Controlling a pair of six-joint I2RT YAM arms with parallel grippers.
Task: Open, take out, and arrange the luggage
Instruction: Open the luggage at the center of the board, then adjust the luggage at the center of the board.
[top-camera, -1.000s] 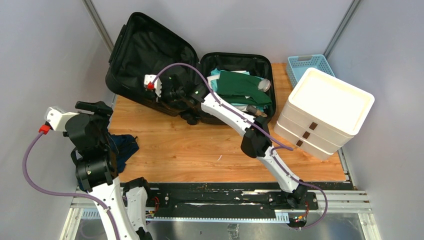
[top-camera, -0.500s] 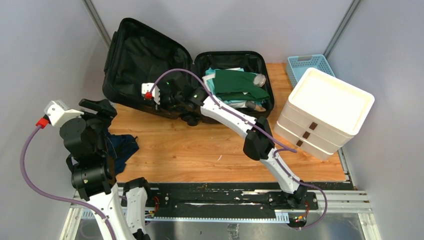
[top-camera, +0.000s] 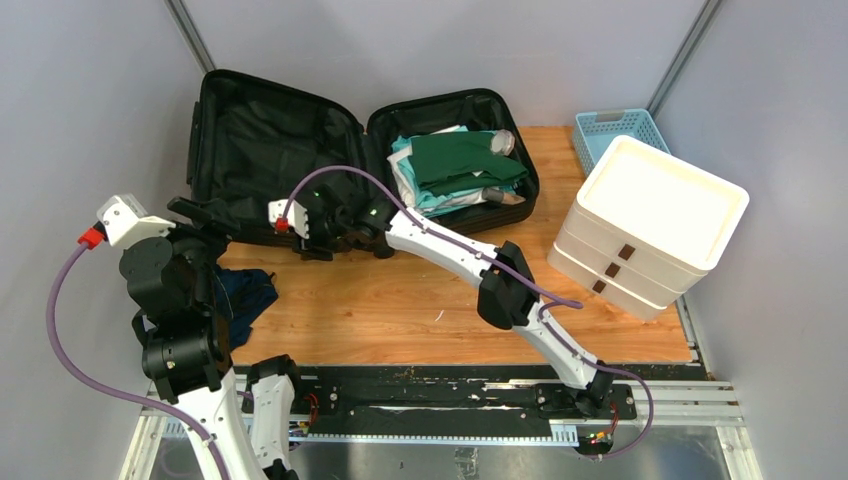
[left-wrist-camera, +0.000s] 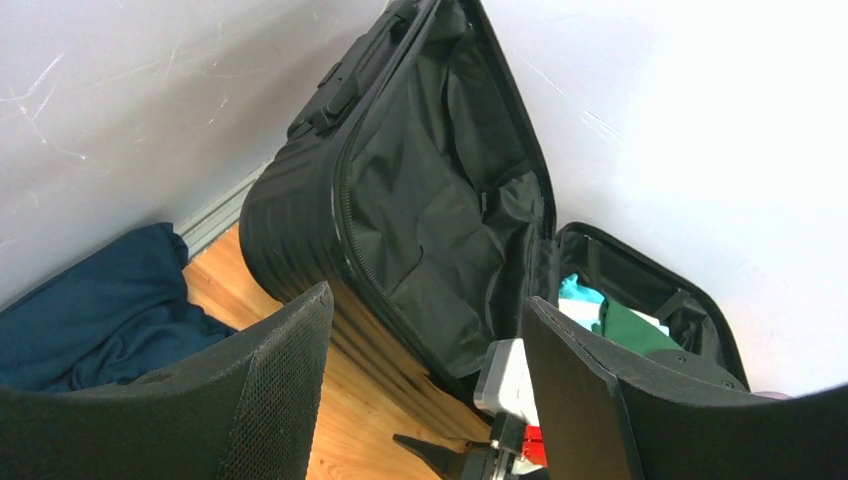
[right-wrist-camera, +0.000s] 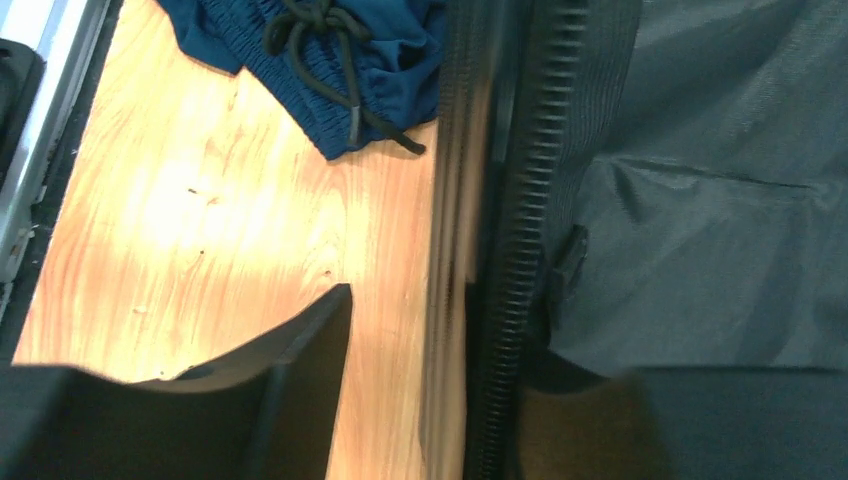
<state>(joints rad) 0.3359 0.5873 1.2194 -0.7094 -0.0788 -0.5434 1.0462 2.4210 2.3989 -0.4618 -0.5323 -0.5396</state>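
Note:
The luggage (top-camera: 265, 140), a black ribbed hard-shell case, lies open at the back of the table. Its lined lid leans against the left wall, and the other half holds folded green and white clothes (top-camera: 455, 160). My right gripper (top-camera: 305, 235) is at the lid's near rim. In the right wrist view the zipper rim (right-wrist-camera: 515, 250) runs between its parted jaws (right-wrist-camera: 470, 400), with a gap beside the left finger (right-wrist-camera: 290, 370). My left gripper (left-wrist-camera: 425, 380) hovers open and empty at the left, facing the lid (left-wrist-camera: 430, 200).
A dark blue garment with a drawstring (top-camera: 245, 295) lies on the wood at the near left. A white stacked drawer unit (top-camera: 650, 220) stands at the right, with a light-blue mesh basket (top-camera: 605, 130) behind it. Grey walls close in left, back and right.
The luggage has slid left and its lid has swung further back toward the left wall. My right gripper came nearer the front edge with the rim and its jaws have parted. The left arm shifted slightly.

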